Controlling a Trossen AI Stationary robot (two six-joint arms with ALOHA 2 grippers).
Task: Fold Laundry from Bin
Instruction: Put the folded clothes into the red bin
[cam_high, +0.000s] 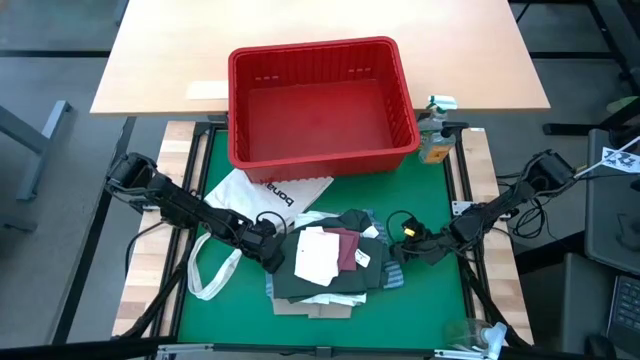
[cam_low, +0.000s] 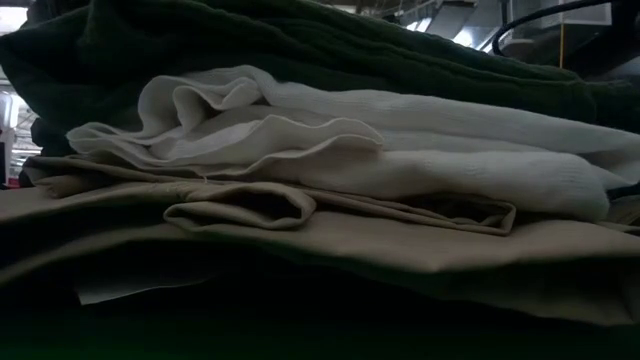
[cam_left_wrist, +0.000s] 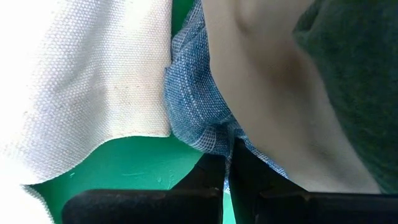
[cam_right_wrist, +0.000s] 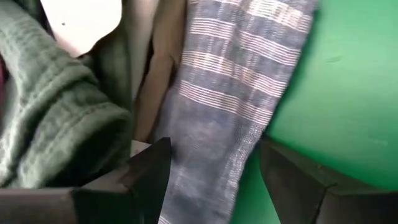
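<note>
The laundry lies in a pile (cam_high: 330, 262) on the green mat: a dark green-grey top (cam_low: 300, 40) above white cloth (cam_low: 400, 140) and tan cloth (cam_low: 350, 240), with small white (cam_high: 318, 252) and maroon (cam_high: 347, 248) pieces on top. Blue-striped cloth (cam_right_wrist: 230, 93) sticks out at the pile's sides. My left gripper (cam_high: 270, 250) is shut at the pile's left edge. My right gripper (cam_high: 405, 245) is open at the pile's right edge, with its fingers on either side of the striped cloth (cam_right_wrist: 214, 155). The red bin (cam_high: 320, 150) stands empty behind. My left gripper has its shut fingertips (cam_left_wrist: 227, 168) at the edge of the blue-striped cloth (cam_left_wrist: 214, 140), which runs in between them. It comes slanting down from the table's left. The cloth lies slack on the mat under the tan and green pieces; how many layers are pinched does not show.
A white tote bag with black lettering (cam_high: 250, 195) lies left of the pile, its strap loop (cam_high: 210, 270) toward the near edge. A small bottle (cam_high: 435, 140) stands right of the bin. Bare green mat (cam_high: 430, 190) lies between the bin and the right arm.
</note>
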